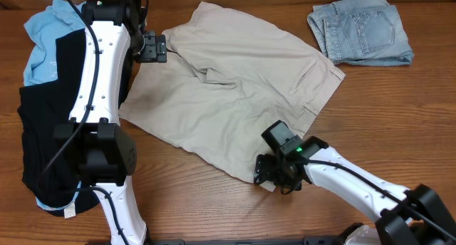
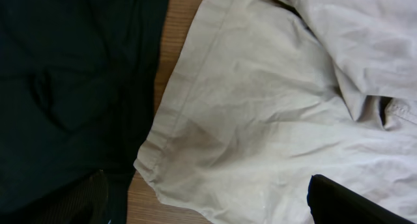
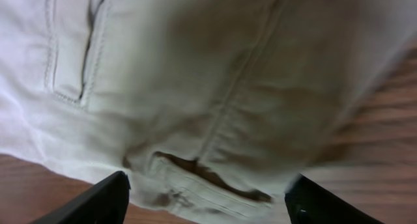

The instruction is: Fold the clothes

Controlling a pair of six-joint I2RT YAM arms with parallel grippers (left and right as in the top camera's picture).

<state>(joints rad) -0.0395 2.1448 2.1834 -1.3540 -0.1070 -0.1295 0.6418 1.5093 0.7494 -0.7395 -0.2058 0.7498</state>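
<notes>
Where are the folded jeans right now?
In the overhead view, the folded jeans lie at the table's far right corner, just right of the beige shorts, not touching them.

Shorts (image 1: 235, 88) centre; jeans (image 1: 361, 30) behind-right; garment pile (image 1: 43, 131) left.

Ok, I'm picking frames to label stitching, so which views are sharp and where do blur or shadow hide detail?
Overhead: sharp, evenly lit, only a soft shadow on the khaki shorts beside the left arm. Left wrist: mostly sharp, but the black garment is near-featureless dark. Right wrist: blurred, worst at right where the wooden table smears; the pocket stitching at upper left is readable.
</notes>
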